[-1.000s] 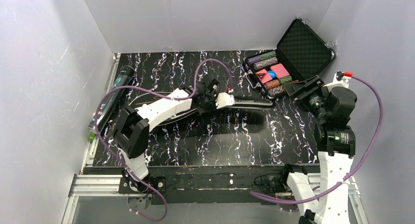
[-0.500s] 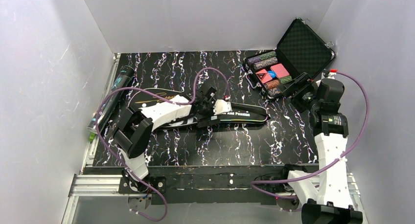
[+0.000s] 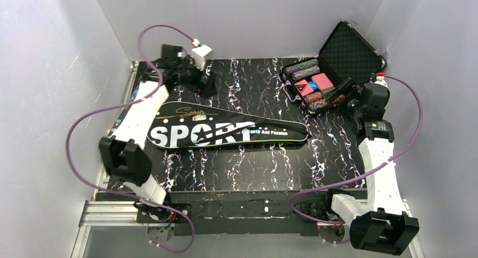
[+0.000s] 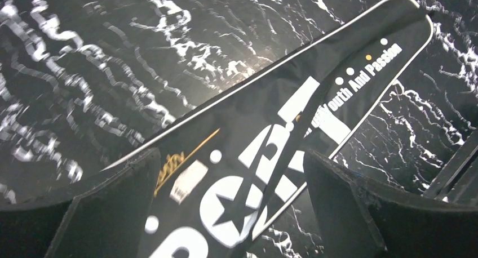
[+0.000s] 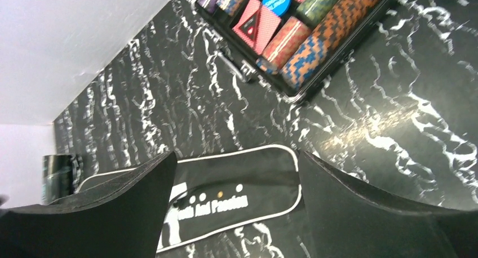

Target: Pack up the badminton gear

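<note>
Lifting away to the far-left corner, left gripper [image 3: 204, 84] releasing wide, right gripper [image 3: 341, 94] opening too, SPORT bag [image 3: 225, 133] lying uncovered.

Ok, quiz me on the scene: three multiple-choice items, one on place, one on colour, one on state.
1. The racket bag is: A) propped against the back wall; B) lying flat in the middle of the table; C) hanging off the near edge.
2. Its large "SPORT" lettering is: A) white; B) red; C) green.
3. The left fingers are: A) shut on the bag; B) open, holding nothing; C) shut on a cable.
Answers: 1 B, it lies flat mid-table in the top view; 2 A, white letters on black; 3 B, both fingers stand wide apart, gripping nothing.
</note>
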Motion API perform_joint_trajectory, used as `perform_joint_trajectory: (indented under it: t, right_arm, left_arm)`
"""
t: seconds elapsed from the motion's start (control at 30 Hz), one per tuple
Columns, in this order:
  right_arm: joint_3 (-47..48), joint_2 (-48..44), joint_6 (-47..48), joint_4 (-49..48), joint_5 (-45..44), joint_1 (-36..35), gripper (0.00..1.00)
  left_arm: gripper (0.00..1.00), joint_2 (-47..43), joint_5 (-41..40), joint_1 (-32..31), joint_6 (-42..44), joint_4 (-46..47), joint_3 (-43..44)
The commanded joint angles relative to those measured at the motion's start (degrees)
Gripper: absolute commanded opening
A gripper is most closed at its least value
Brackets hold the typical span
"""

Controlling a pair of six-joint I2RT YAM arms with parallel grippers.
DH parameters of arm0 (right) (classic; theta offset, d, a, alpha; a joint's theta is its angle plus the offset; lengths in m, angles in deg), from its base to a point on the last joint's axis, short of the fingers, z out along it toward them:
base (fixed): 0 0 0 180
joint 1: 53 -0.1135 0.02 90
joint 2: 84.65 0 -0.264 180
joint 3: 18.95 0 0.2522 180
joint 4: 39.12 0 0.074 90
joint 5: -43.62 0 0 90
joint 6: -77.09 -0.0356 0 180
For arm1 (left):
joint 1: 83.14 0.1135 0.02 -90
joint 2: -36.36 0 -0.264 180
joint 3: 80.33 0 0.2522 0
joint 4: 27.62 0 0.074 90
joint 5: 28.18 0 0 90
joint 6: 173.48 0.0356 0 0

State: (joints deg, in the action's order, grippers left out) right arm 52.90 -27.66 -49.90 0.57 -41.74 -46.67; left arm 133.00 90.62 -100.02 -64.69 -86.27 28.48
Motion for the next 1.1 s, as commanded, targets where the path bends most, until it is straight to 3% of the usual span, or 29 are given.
perform_joint_trajectory:
  t: [0.0, 0.07, 0.27, 0.37, 0.5, 0.63, 0.73, 1.07]
  right_arm:
    - [-3.5, 1.5, 9.5, -12.0, -6.9, 0.1, 0.87]
    - [-5.4, 2.7, 11.0, -13.7, -9.8, 0.2, 0.88]
    - [-21.8, -1.0, 19.5, -35.1, -12.4, 0.2, 0.88]
    - [-29.8, -4.0, 25.0, -47.0, -11.4, 0.1, 0.89]
    - [-32.5, -2.2, 26.3, -49.4, -13.1, 0.2, 0.89]
    - [-33.6, 1.9, 25.0, -53.1, -10.5, 0.1, 0.89]
    - [-34.4, 5.0, 26.1, -56.5, -10.9, 0.0, 0.89]
    - [-47.3, 8.3, 28.8, -80.0, -12.4, -1.6, 0.90]
  left_arm:
    - [0.98, -11.7, 3.4, 6.7, -10.0, 4.0, -7.7]
    - [0.98, -14.5, 1.3, 10.9, -11.6, 9.2, -13.7]
    - [0.98, -15.5, -4.7, 22.2, -17.4, 19.3, -26.2]
    - [0.98, -17.5, -9.3, 23.5, -16.9, 28.6, -35.4]
    - [0.98, -19.0, -11.6, 24.1, -17.4, 41.4, -45.3]
    - [0.98, -16.8, -12.0, 24.1, -18.3, 45.5, -49.3]
    - [0.98, -16.8, -14.5, 24.1, -18.4, 53.8, -54.3]
    - [0.98, -17.9, -16.8, 24.1, -21.4, 76.8, -66.5]
